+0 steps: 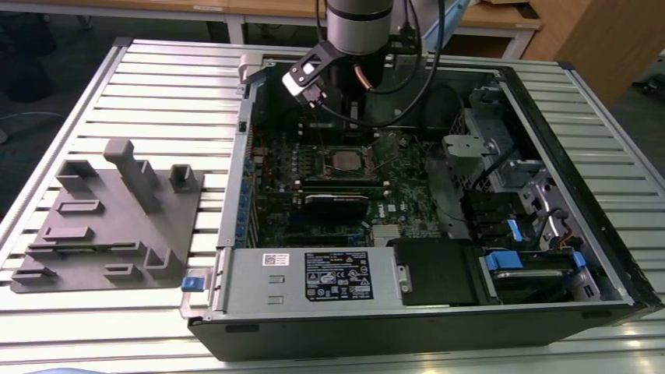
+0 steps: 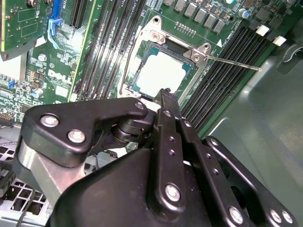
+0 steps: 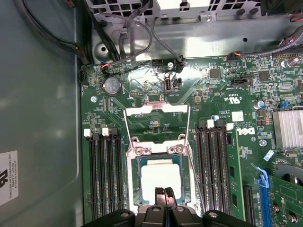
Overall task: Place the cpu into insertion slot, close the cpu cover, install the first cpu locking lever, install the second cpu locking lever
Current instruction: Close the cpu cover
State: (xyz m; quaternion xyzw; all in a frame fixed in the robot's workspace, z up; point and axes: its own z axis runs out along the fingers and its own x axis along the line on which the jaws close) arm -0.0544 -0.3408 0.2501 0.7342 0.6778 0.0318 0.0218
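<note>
The cpu [image 3: 158, 175] lies flat in the insertion slot [image 3: 138, 182], its pale metal top showing in both wrist views [image 2: 161, 71]. In the exterior view it sits mid-board [image 1: 343, 161], below the arm [image 1: 359, 27]. The cpu cover [image 3: 156, 108] stands raised at the socket's end away from the fingers, with green board visible through its cut-out. Two thin wire levers [image 3: 127, 132] [image 3: 193, 142] run along the socket's sides, and one rod [image 2: 232, 63] sticks out sideways. My gripper [image 3: 164, 193] is shut and empty, its tips [image 2: 165, 93] over the cpu's near edge; whether they touch is unclear.
Black memory slots [image 3: 102, 175] [image 3: 215, 165] flank the socket. A coin battery [image 3: 112, 86] and cables [image 3: 142, 42] lie beyond it, with a finned heatsink [image 3: 289, 127] to one side. The case wall [image 3: 38, 94] is close. A grey parts fixture [image 1: 104, 218] sits on the slatted table at the exterior view's left.
</note>
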